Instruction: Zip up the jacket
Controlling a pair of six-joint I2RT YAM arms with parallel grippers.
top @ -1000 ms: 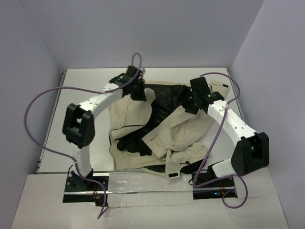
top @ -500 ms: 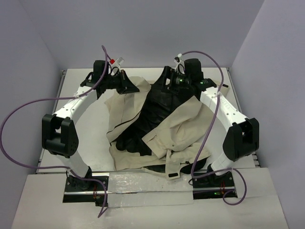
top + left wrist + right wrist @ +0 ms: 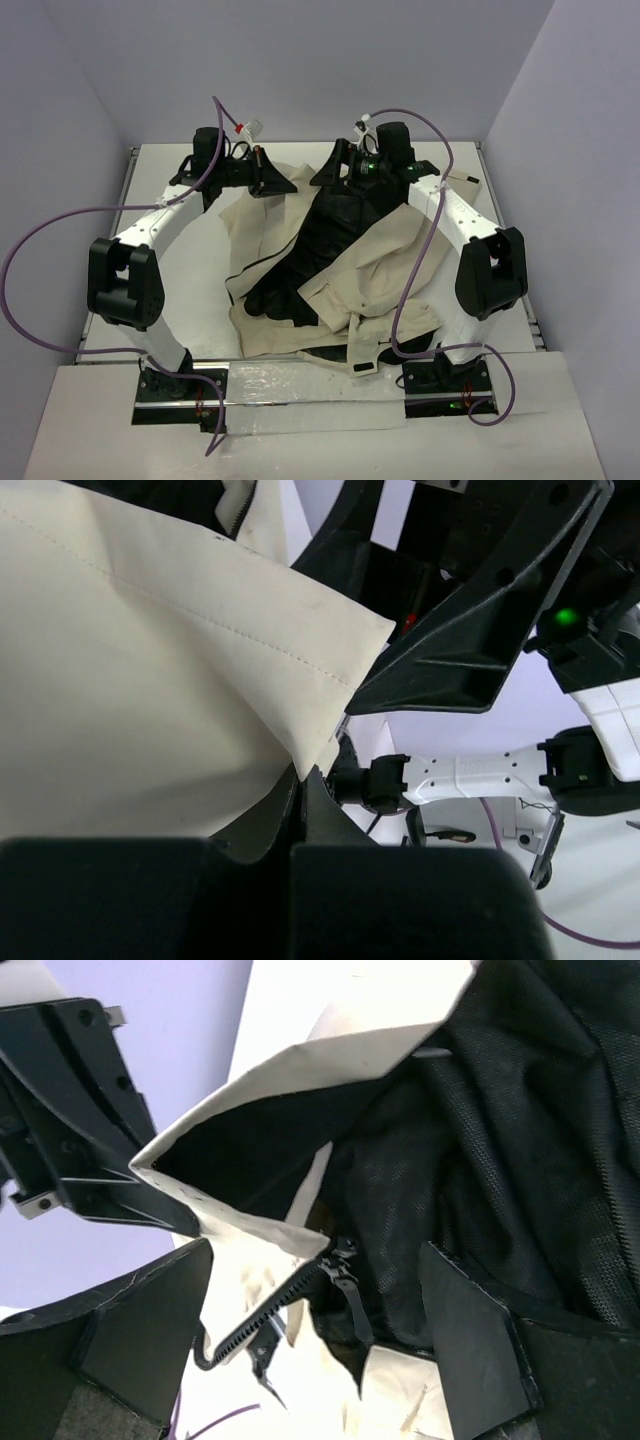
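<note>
The jacket (image 3: 350, 270) lay open on the white tabletop (image 3: 200, 300) between the two arms, its beige shell spread toward the near edge and its black lining facing up through the middle. Its far end was raised off the surface at one point. The left gripper (image 3: 270, 182) was at the far left corner. In the left wrist view its fingers (image 3: 400, 900) were pressed together on a pointed fold of beige cloth that ran down into the narrow slit between them, so it was clamped on the jacket. The right gripper (image 3: 332, 172) was close beside it at the far middle, over the black lining. In the right wrist view its fingers (image 3: 470, 1350) stood well apart, with black mesh lining, a beige edge and the dark zipper (image 3: 270, 1312) lying in the gap. The toothed strip hung loose there, and the slider (image 3: 345, 1258) sat at its upper end. I could not tell whether those fingers were actually gripping the cloth or only framing it. A folded beige panel lay crumpled across the near right part of the jacket. Purple cables (image 3: 40, 260) looped from both arms.
</note>
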